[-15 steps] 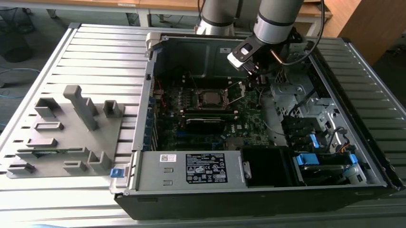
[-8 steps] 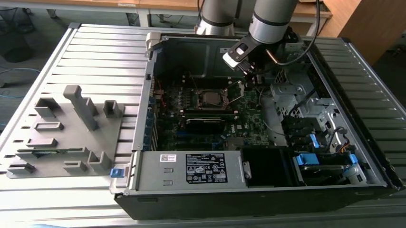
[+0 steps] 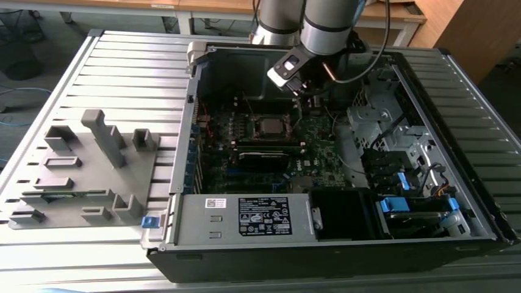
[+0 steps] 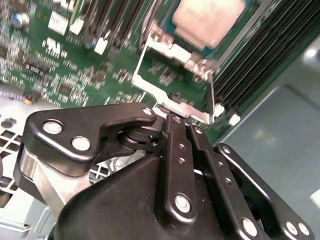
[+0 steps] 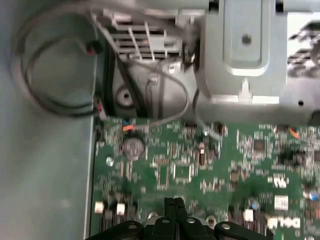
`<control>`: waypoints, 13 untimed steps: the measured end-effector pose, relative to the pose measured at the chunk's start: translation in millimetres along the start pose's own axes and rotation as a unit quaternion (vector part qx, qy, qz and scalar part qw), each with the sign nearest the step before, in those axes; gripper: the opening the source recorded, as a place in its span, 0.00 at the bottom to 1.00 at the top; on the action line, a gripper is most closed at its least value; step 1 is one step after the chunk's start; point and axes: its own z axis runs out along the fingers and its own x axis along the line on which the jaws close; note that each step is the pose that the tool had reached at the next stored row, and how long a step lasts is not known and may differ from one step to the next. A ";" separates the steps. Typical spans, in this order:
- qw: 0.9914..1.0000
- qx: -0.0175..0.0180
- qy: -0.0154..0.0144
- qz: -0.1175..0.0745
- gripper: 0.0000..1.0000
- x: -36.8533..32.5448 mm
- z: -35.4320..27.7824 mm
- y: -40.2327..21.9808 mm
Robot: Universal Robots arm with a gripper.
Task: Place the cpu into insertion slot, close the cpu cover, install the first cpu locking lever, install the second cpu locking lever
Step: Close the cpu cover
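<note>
The cpu [image 4: 207, 17], a dull silver square, lies in the insertion slot [image 4: 252, 17] on the green board. The cpu cover [image 4: 145, 67], a thin silver frame with a square window, stands swung open away from the slot. My gripper [image 4: 172, 119] is shut, and its black fingertips [image 4: 176, 122] meet the cover's free edge. In the first wrist view the gripper [image 5: 173, 202] shows its fingers pressed together over the board. In the exterior view the gripper [image 3: 303, 91] hangs inside the case just behind the insertion slot [image 3: 273, 126].
The open computer case [image 3: 187, 183] lies on a slatted metal table [image 3: 122, 73]. Black memory slots [image 4: 260, 55] run beside the socket. Loose cables [image 5: 55, 75] and a grey drive cage [image 5: 245, 50] stand by the board's edge. A grey fixture block [image 3: 82, 171] sits at the exterior view's left.
</note>
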 end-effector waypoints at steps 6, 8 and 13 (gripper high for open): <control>1.000 -0.012 0.000 0.000 0.10 0.8 -1.2 -27.3; 1.000 -0.016 0.000 -0.001 0.10 1.0 -1.6 -35.1; 1.000 -0.017 0.000 -0.001 0.10 1.1 -1.6 -37.2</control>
